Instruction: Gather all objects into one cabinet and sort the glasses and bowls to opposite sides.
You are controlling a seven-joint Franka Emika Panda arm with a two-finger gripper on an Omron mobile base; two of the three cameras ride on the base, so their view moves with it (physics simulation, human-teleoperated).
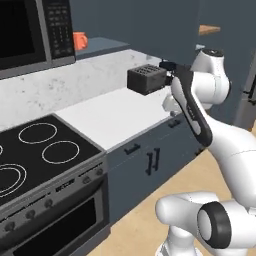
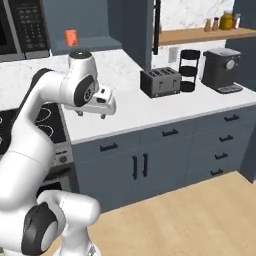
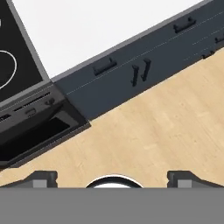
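Gripper (image 2: 91, 114) wide open, holding nothing, pointing down over floor in front of counter (image 2: 150, 107). Orange cup (image 2: 71, 37) well beyond hand, up on ledge by microwave (image 1: 35, 30). Cabinet handle (image 2: 157, 25) far to right. Judged step: approach, nothing gathered yet. Next: reach toward cup, line fingers around it.

My open gripper (image 2: 91, 114) hangs over the floor, short of the white stone counter's (image 2: 150, 110) front edge, right of the black glass stove (image 1: 40, 150); boxy dark metal toaster (image 2: 160, 82) sits behind, coffee machine (image 2: 222, 70) rightmost; orange cup (image 2: 71, 37) far back.
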